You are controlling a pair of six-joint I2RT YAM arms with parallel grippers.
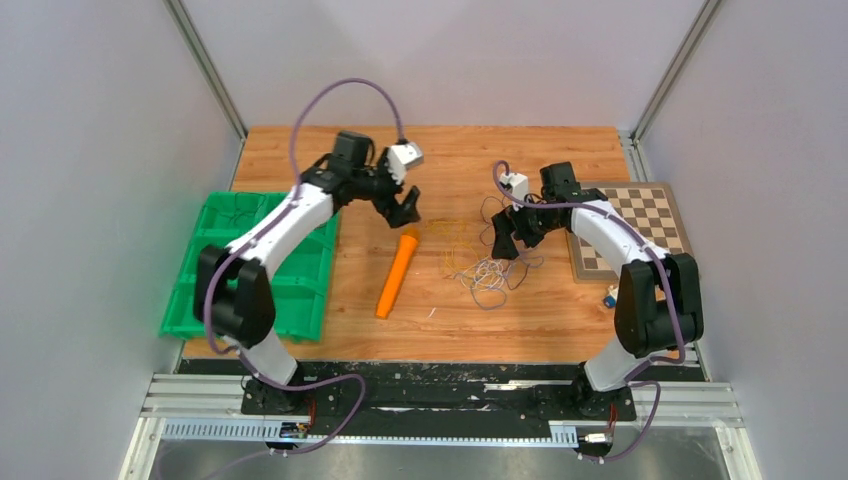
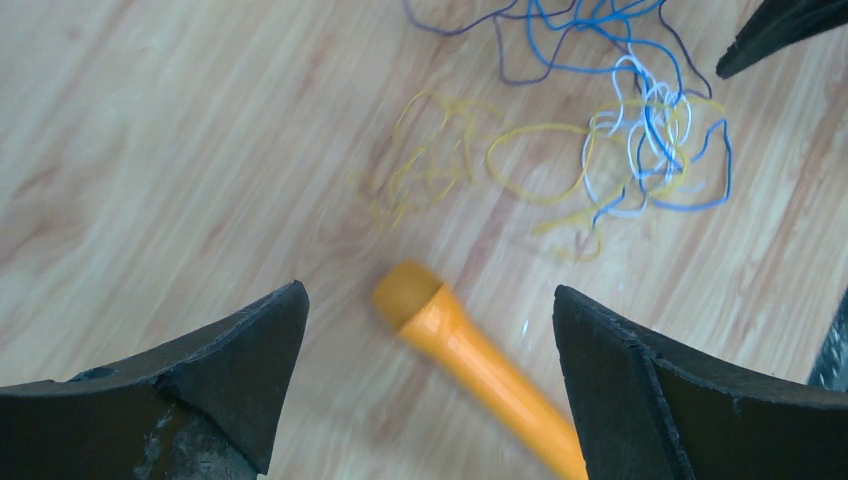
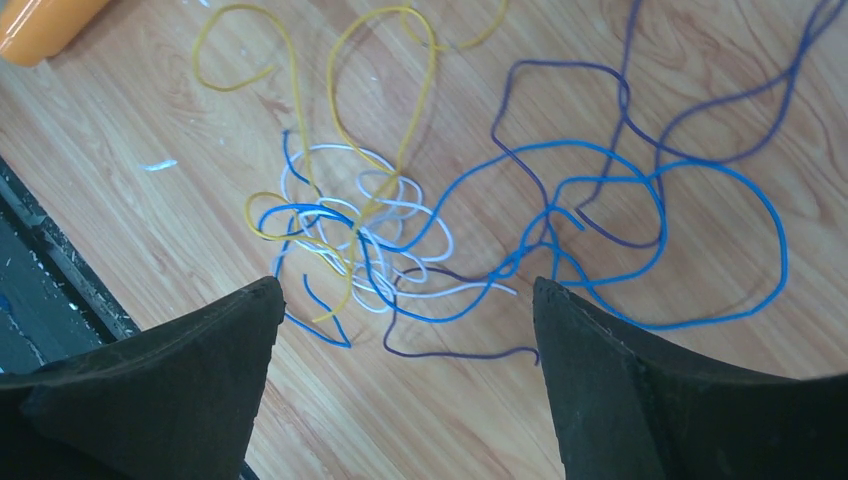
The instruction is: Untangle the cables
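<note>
1. The right gripper hangs with its jaws spread wide and empty, just above the cables.
2. The left gripper is also spread and empty, above the orange marker.
3. The cables lie tangled in blue, purple, white and yellow loops in the middle of the table, just right of the marker.
4. A green tray lies at the left and a chessboard at the right.

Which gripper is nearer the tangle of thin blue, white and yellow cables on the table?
Right. The right gripper hovers open over the tangle; the left gripper sits off to the side, above the tip of the orange marker.
</note>
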